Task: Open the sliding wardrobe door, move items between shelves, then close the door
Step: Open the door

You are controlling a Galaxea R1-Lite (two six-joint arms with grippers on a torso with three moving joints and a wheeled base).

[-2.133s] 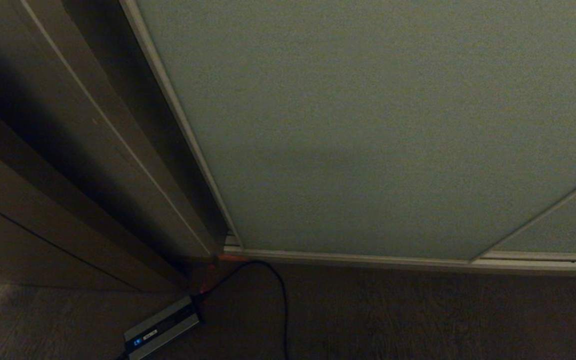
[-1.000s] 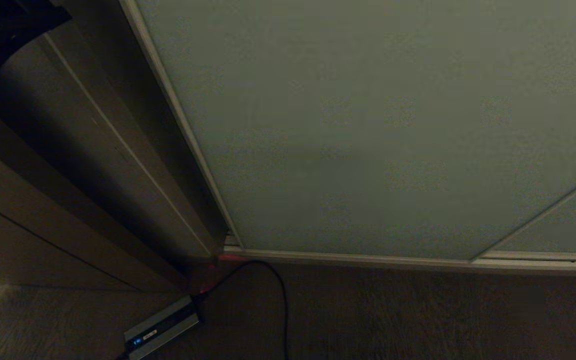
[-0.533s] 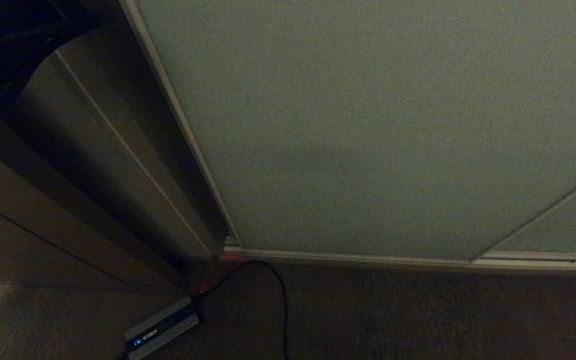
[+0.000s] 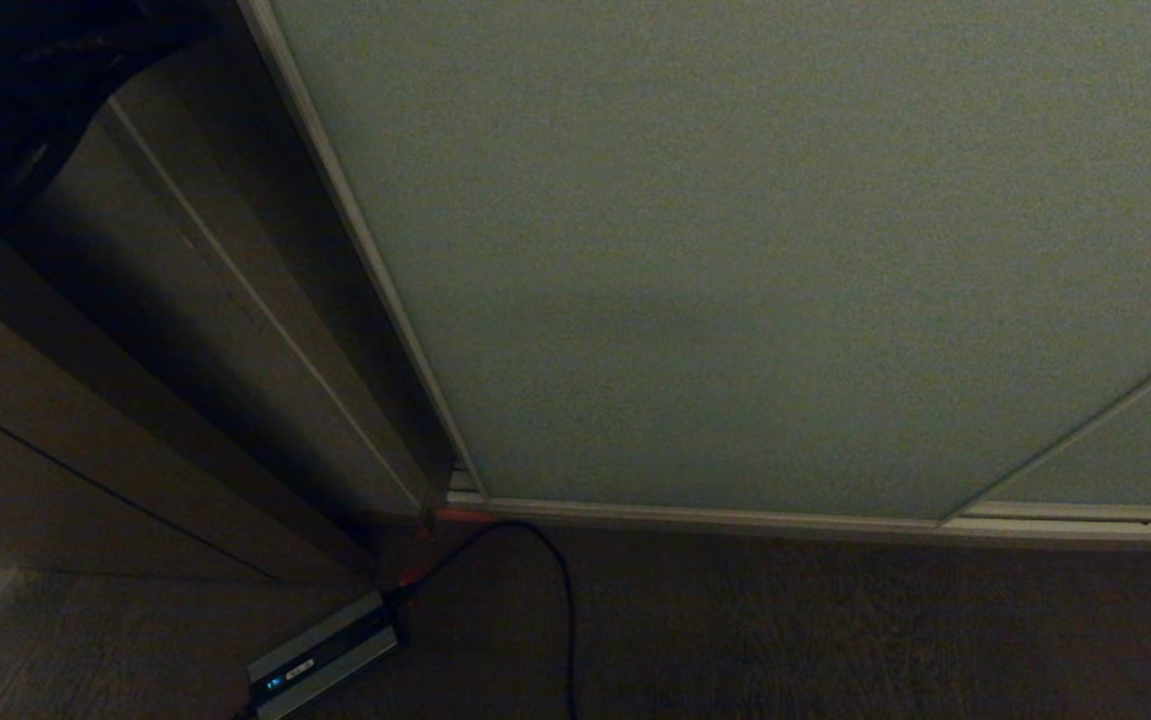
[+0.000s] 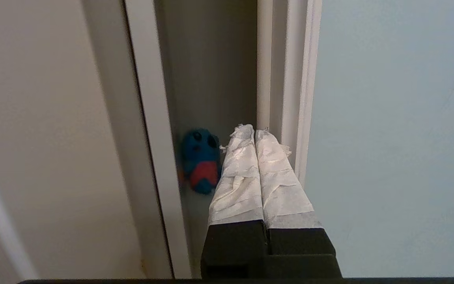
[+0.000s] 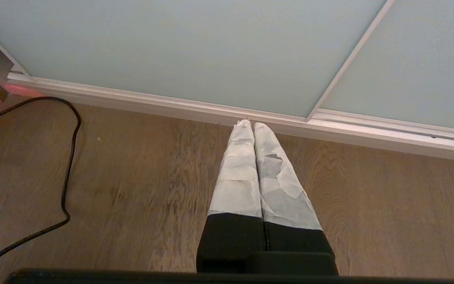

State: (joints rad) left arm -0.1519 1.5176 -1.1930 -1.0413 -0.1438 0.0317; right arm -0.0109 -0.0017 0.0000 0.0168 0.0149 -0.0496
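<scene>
The sliding wardrobe door (image 4: 785,250), a pale grey-green panel in a light beige frame, fills most of the head view. In the left wrist view the door (image 5: 388,138) stands a narrow gap open beside the brown panelling. Through that gap shows one of the items, a teal koala plush (image 5: 200,159) with a pink belly. My left gripper (image 5: 253,128) is shut and empty, its taped tips at the gap by the door's frame edge (image 5: 294,98), just beside the plush. The shelves are mostly hidden. My right gripper (image 6: 250,124) hangs shut and empty over the wooden floor.
Brown wooden panelling (image 4: 185,330) stands left of the door. A power brick (image 4: 325,655) with a black cable (image 4: 560,590) lies on the floor near the door's bottom corner. My left arm (image 4: 15,100) shows dark at the top left. The door's bottom rail (image 6: 171,106) runs along the floor.
My left arm has come into the head view at the top left and reached further toward the door's edge. The door, the right arm and the camera have kept still.
</scene>
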